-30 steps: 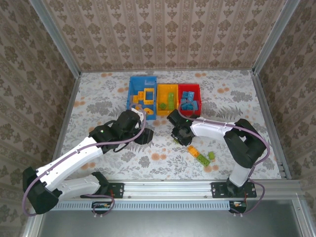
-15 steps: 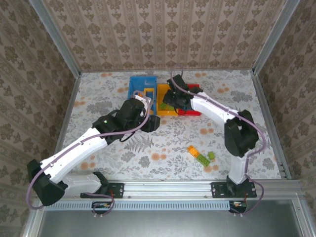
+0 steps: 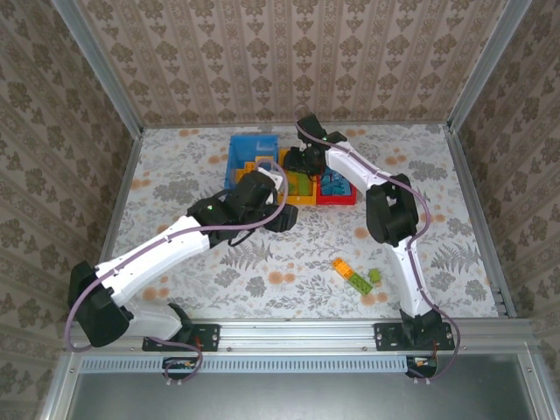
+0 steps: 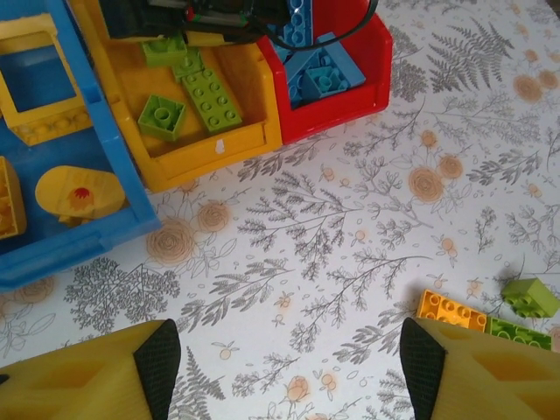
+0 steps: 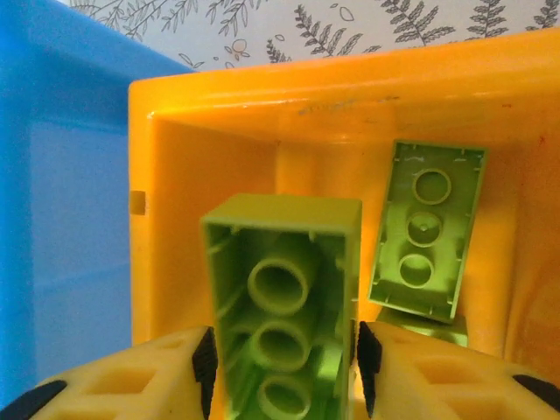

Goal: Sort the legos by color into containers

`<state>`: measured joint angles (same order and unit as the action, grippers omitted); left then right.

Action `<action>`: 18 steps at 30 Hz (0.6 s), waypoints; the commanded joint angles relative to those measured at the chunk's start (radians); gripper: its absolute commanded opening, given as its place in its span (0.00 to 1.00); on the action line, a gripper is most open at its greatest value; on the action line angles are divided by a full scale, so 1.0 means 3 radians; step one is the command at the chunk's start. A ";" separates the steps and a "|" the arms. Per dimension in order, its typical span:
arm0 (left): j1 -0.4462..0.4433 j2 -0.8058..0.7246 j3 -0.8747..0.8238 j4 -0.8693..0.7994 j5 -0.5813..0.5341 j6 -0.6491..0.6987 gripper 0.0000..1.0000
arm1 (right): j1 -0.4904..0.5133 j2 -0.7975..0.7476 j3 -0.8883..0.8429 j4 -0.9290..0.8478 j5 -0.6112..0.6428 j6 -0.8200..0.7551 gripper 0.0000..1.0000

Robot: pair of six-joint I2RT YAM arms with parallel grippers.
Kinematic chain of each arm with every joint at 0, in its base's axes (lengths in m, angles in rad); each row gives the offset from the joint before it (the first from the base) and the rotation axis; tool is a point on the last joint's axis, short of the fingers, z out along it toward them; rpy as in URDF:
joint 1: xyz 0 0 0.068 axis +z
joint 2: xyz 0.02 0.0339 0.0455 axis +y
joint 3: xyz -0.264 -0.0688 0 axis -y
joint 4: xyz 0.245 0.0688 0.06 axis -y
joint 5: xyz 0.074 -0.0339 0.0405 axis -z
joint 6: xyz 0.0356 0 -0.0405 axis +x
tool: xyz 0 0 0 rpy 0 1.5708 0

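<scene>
Three containers stand side by side at the back: a blue bin (image 3: 236,147) with orange legos, an orange-yellow bin (image 3: 294,199) with lime legos, and a red bin (image 3: 338,199) with blue legos. My right gripper (image 5: 284,359) hangs over the orange-yellow bin (image 5: 192,166), pads against the sides of a lime green lego (image 5: 284,289) that points downward, hollow side toward the camera. Another lime lego (image 5: 427,232) lies in that bin. My left gripper (image 4: 289,363) stands open above bare table, in front of the bins. An orange lego (image 4: 451,311) and two lime legos (image 4: 531,296) lie on the table.
The loose legos (image 3: 354,276) sit at the table's front right. An orange open frame (image 4: 39,96) lies in the blue bin (image 4: 87,241). Metal rails and patterned walls close the table in on all sides.
My right arm has swung from the table's middle up to the orange-yellow bin, carrying the lime green lego. The left arm has stretched forward and to the right, toward the bins.
</scene>
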<state>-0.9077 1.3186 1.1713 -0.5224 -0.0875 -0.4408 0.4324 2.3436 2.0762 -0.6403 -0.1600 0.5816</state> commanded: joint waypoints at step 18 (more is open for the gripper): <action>-0.0377 0.1107 0.0445 -0.0250 0.1035 0.0551 0.75 | -0.0040 -0.3244 -0.2885 0.0223 0.0885 -0.0383 0.76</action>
<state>-1.0080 1.5799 1.2457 -0.5381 0.1230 -0.2874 0.4286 1.4773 1.3270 -0.5476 0.0177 0.4709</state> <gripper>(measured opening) 0.752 0.761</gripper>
